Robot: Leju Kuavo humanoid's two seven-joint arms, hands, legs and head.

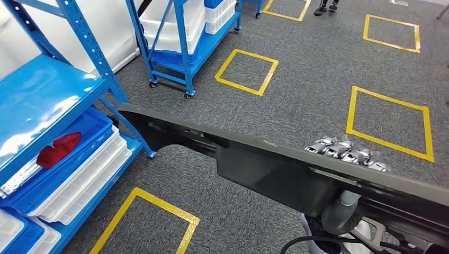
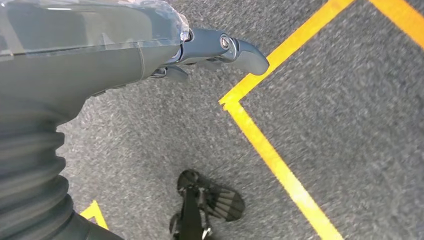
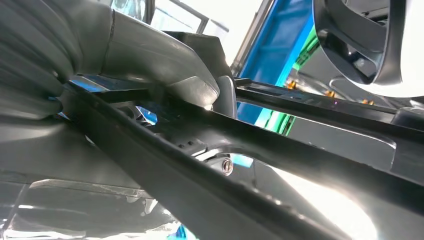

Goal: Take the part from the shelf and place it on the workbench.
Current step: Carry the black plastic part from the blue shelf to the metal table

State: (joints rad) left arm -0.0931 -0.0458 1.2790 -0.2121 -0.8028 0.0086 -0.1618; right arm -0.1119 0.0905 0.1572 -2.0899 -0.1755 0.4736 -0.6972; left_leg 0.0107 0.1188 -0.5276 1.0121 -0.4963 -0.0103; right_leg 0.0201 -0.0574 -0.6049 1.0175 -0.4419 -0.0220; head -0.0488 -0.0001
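Note:
A long dark grey part (image 1: 265, 164) with a flat panel section stretches across the head view from the left shelf toward the lower right. My right hand (image 1: 347, 151) grips it from behind, its silver fingers hooked over the top edge. In the right wrist view the grey thumb of that hand (image 3: 195, 85) presses on the part's black ribbed bar (image 3: 210, 165). My left hand (image 2: 215, 47) hangs over the grey carpet and holds nothing; a jointed finger sticks out and its other digits are mostly hidden behind the cover.
A blue shelf (image 1: 47, 100) stands at the left with blue and white bins and a red piece (image 1: 57, 149) in one bin. A second wheeled blue rack (image 1: 180, 42) stands at the back. Yellow tape squares (image 1: 389, 121) mark the carpet. A person's feet (image 1: 325, 8) show at the far edge.

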